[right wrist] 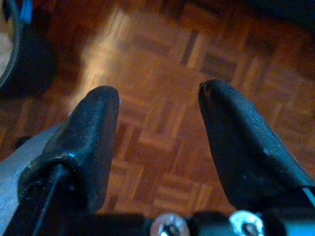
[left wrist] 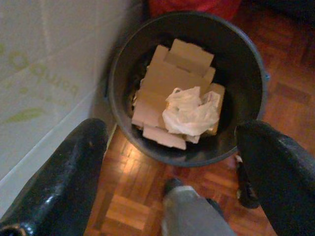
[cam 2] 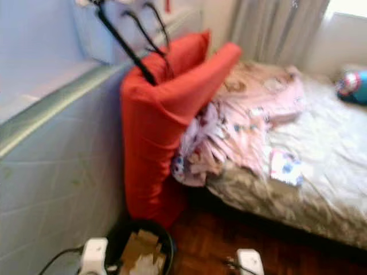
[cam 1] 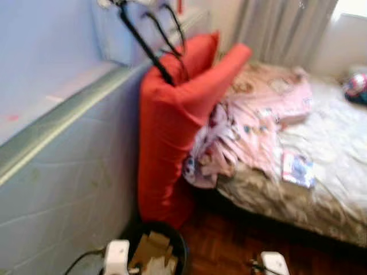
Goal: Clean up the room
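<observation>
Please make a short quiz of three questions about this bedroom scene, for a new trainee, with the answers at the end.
1. True or false: the left gripper holds the white crumpled bag.
2. What lies in the black bin? A) flattened cardboard and a white crumpled bag; B) shoes; C) water.
3. Name the red thing that leans against the wall beside the bed.

Key
1. False. Its fingers are spread apart above the bin, with nothing between them.
2. A. The cardboard fills most of the bin and the bag lies on top.
3. The red cushion, standing upright, with the pink blanket next to it.
</observation>
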Controlling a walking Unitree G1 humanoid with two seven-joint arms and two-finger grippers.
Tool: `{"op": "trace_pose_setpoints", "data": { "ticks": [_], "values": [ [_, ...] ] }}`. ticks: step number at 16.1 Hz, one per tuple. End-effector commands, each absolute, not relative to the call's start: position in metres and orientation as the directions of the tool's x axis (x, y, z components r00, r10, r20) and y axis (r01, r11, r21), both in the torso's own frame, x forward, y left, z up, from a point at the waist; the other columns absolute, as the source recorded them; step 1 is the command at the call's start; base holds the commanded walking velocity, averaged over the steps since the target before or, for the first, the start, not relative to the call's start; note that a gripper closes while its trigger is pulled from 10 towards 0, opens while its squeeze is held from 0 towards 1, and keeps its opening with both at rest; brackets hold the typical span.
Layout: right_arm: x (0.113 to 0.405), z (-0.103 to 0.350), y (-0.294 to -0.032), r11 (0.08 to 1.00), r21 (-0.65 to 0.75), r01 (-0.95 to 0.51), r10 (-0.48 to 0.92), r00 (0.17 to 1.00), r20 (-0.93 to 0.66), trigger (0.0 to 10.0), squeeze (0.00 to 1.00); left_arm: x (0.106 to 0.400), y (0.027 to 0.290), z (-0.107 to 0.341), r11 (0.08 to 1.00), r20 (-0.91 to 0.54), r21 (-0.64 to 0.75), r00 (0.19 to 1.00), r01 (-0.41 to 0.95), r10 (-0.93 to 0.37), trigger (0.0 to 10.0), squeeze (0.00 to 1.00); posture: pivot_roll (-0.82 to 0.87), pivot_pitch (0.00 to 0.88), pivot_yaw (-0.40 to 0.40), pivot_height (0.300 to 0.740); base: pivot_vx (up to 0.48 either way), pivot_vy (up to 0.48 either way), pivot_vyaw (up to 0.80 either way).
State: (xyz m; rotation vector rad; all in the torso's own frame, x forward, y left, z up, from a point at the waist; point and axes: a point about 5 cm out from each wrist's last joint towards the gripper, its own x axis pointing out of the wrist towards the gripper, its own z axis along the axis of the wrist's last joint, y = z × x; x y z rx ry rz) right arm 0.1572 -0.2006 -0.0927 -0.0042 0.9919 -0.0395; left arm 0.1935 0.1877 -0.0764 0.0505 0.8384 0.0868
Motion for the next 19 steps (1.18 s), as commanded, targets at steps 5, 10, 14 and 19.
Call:
{"op": "trace_pose_setpoints", "data": {
  "ticks": [5, 10, 14, 19],
  "values": [
    [0.1654, -0.0890, -0.1996, 1.000, -0.014, 0.015, -0.020, 0.574, -0.818, 10.0, 0.00, 0.1826, 0.1939, -0.0815, 0.993, -0.765, 0.103, 0.633, -0.064, 0.120, 10.0, 0.00, -0.03, 0.000, -0.072, 0.740, 0.000, 0.000, 0.00],
    [0.1646, -0.0896, -0.1976, 1.000, -0.015, 0.004, -0.015, 0.572, -0.820, 10.0, 0.00, 0.1838, 0.1944, -0.0808, 0.992, -0.761, 0.105, 0.636, -0.067, 0.123, 10.0, 0.00, -0.03, 0.000, -0.072, 0.740, 0.000, -0.278, 0.00],
    [0.1628, -0.0913, -0.1917, 1.000, -0.018, -0.016, -0.006, 0.565, -0.825, 10.0, 0.00, 0.1842, 0.1946, -0.0805, 0.992, -0.760, 0.106, 0.638, -0.064, 0.123, 10.0, 0.00, -0.03, 0.000, -0.073, 0.740, 0.000, -0.325, 0.00],
    [0.1697, -0.0884, -0.1927, 0.999, -0.025, -0.023, -0.007, 0.574, -0.819, 10.0, 0.00, 0.1817, 0.1980, -0.0811, 0.992, -0.762, 0.106, 0.635, -0.072, 0.127, 10.0, 0.00, -0.03, 0.000, -0.075, 0.740, 0.000, -0.370, 0.00]
  ]
}}
